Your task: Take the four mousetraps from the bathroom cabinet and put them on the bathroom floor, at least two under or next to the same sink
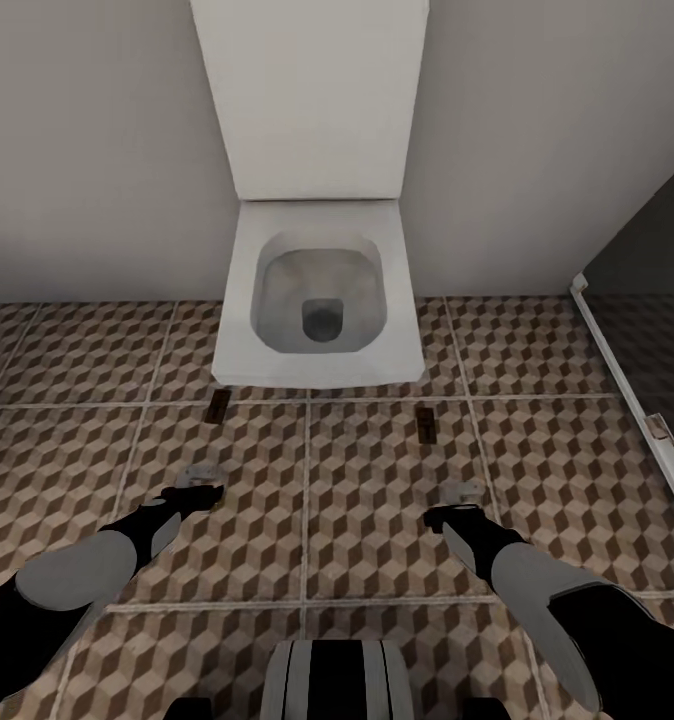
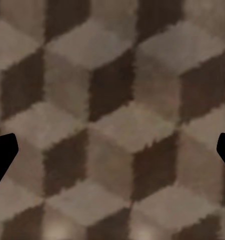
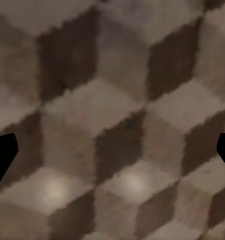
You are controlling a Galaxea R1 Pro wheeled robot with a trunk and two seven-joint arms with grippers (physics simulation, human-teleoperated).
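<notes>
Two mousetraps lie flat on the cube-patterned bathroom floor (image 1: pixel 377 500) in the head view, one (image 1: pixel 217 405) by the toilet's front left corner and one (image 1: pixel 427 425) off its front right corner. My left gripper (image 1: pixel 199 487) hangs low over the tiles, a little nearer me than the left trap. My right gripper (image 1: pixel 464 497) hovers likewise behind the right trap. Both wrist views look straight down at bare tile, with the left gripper (image 2: pixel 112 155) and the right gripper (image 3: pixel 112 155) open and nothing between the fingers. The cabinet and the bathroom sink are out of view.
A square white toilet (image 1: pixel 319 300) stands against the pale wall straight ahead. A dark glass partition with a white frame (image 1: pixel 627 390) runs along the right. My own base (image 1: pixel 337 680) shows at the near edge.
</notes>
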